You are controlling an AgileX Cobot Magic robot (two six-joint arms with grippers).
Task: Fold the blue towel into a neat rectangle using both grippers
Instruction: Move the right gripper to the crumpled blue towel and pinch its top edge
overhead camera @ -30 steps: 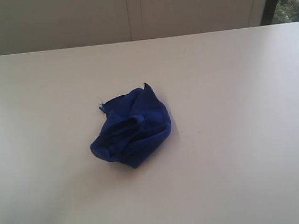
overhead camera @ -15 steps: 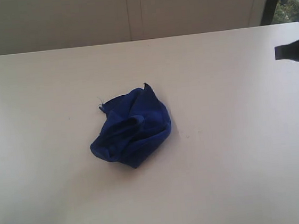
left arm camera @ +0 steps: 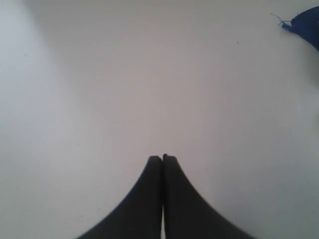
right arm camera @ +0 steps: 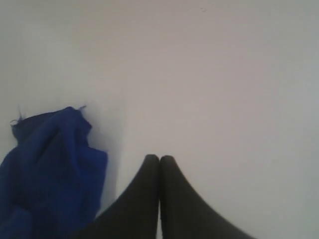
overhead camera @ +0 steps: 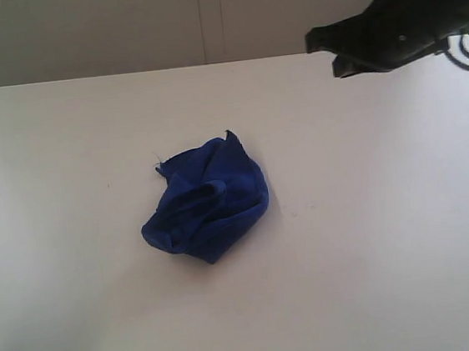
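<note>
1. I can read no text, number, brand or sign in any of my views.
2. The blue towel (overhead camera: 206, 200), crumpled on the worktop (overhead camera: 375, 236), shows me only plain blue cloth.
3. My left end effector (left arm camera: 162, 158) and my right end effector (right arm camera: 159, 157) show plain black surfaces, with no lettering I can make out.
</note>
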